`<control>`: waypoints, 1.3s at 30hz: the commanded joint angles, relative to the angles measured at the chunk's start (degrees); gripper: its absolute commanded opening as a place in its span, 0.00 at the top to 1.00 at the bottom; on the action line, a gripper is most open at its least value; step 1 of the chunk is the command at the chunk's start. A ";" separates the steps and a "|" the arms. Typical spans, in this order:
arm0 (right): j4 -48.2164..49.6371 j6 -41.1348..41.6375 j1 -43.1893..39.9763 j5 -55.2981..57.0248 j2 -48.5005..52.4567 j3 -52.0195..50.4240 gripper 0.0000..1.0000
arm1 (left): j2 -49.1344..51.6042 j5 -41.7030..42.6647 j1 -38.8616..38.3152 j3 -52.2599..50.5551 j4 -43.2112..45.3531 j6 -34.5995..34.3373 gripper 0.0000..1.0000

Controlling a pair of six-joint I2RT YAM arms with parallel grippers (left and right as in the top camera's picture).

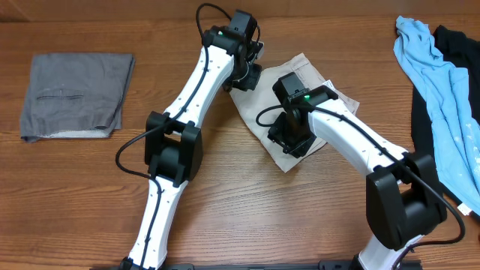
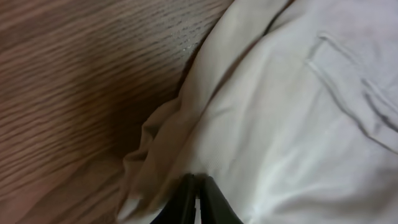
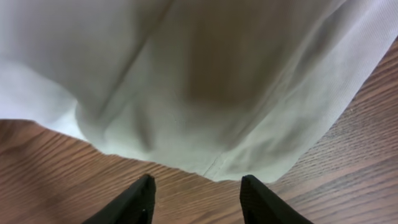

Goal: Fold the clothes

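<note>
While the cream shorts (image 1: 251, 109) lie rumpled and skewed on the wooden table (image 1: 225, 217), both arms reach in over them from the near side

Left gripper (image 1: 246, 77) sits at the shorts' far-left corner; in the left wrist view the left gripper (image 2: 198, 190) has its jaws clenched tight together on a pinch of the shorts (image 2: 267, 143) at their edge, with creases bunching up right at the tips. A welt pocket (image 2: 354, 93) with stitched outline shows further into the cloth from that pinch, and bare wood lies beside the shorts' edge

Right gripper (image 1: 289, 139) is over the shorts' near end. In the right wrist view the right gripper (image 3: 198, 199) has its jaws released and spread apart, nothing between them but wood, and both fingers (image 3: 134, 202) stop just short of the shorts' hem (image 3: 205, 162), not touching it. The shorts (image 3: 205, 81) fill the upper part of that view, hem rounded and a seam running to its edge

Folded grey garment (image 1: 75, 94) lies flat well apart to the left of the shorts. Light blue garment (image 1: 439, 97) lies crumpled well apart to the right of the shorts, with a black garment (image 1: 465, 45) just beyond it, touching or under it; I cannot tell which
</note>
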 commanded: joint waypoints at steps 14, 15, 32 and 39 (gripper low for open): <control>-0.15 1.53 -1.38 0.57 8.31 -0.15 0.63 | 1.05 0.92 -0.11 -0.15 0.39 0.68 0.93; -0.24 1.51 -1.38 0.57 8.35 -0.15 0.70 | 1.05 0.94 -0.11 -0.15 0.37 0.68 0.93; -8.52 1.33 -1.40 8.44 8.33 -0.15 0.96 | 6.64 0.59 -0.07 -0.15 0.87 1.84 0.96; -7.58 1.31 -1.40 8.44 8.33 -0.15 0.96 | 0.81 0.24 1.92 4.66 -0.33 1.11 0.96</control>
